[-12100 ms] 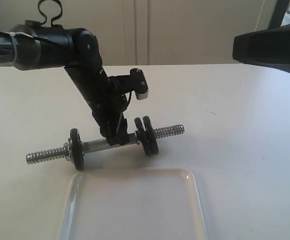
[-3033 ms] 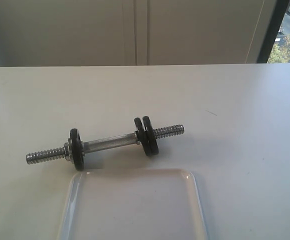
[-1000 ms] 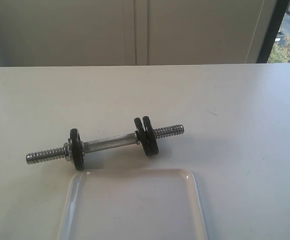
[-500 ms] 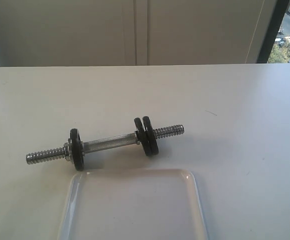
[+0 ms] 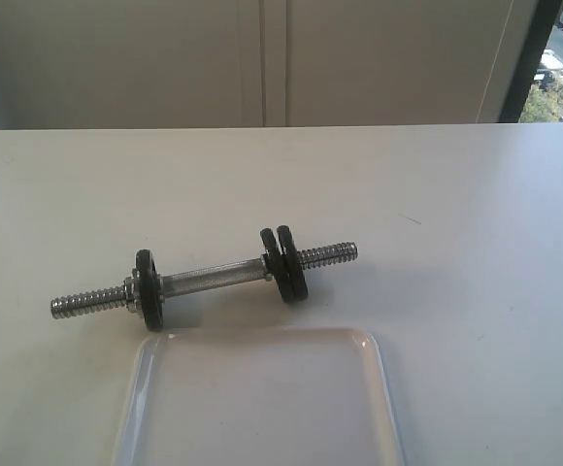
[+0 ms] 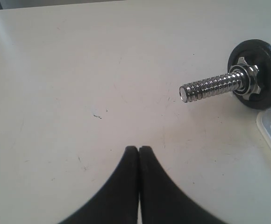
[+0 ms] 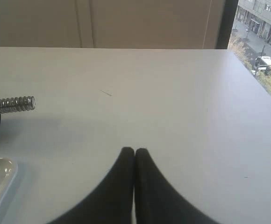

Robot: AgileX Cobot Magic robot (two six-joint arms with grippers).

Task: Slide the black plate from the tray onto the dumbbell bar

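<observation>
Grippers: we see the left gripper [image 6: 139,148] and the right gripper [image 7: 134,150] both closed and empty.
Plate: the tray [image 5: 386,398] shows none; we judge the black plate [image 5: 294,266] is already on the bar [image 5: 214,278].
Handling: likely heavy, rigid and slick; we'd pinch it across the rim.

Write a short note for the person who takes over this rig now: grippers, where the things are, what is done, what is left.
Left gripper: shut, empty, over the table off the bar's left threaded end.
Right gripper: shut, empty, off its right threaded end.
Dumbbell bar: on the table, just beyond the tray in the exterior view, carrying one black disc on the left and a pair of black discs on the right.
Tray: the part in view holds nothing.
Done: all three discs sit on the bar, so the job seems finished.
Left: probably nothing; check the tray's near edge, out of view.
</observation>
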